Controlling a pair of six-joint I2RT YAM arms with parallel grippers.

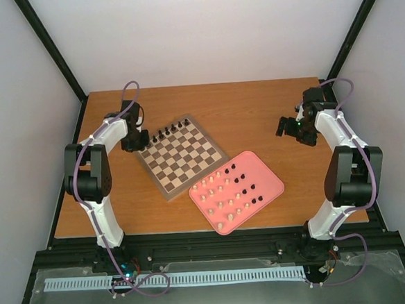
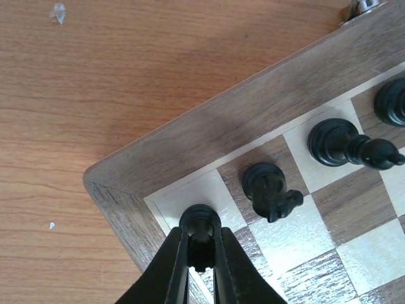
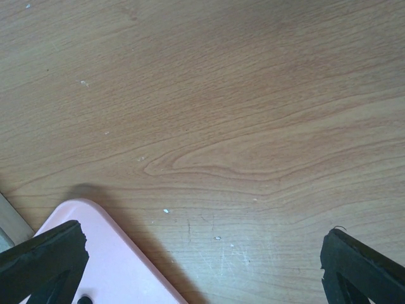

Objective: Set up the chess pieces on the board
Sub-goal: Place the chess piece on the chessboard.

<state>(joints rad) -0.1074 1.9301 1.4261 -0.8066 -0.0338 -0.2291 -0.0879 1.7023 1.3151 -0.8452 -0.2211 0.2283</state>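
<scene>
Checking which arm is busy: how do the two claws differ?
The left claw is shut on a dark chess piece at the board corner square; the right claw stands wide open, holding nothing. The left is over the board; the right hangs over table beside the pink tray. Both are black.

White walls [image 1: 201,34] around wooden table [image 1: 255,113]

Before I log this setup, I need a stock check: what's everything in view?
Table: one, wood-brown, under everything.
Board: one, brown and cream checks, left of centre.
Tray: one, pink, right of board.
Board pieces: one row, dark, far edge; too small to count.
Held piece: one, dark, board's corner.
Cream tray pieces: many, cream, on tray.
Dark tray pieces: several, dark, on tray.
Left gripper: one, black, shut on held piece.
Right gripper: one, black, open over table.
</scene>
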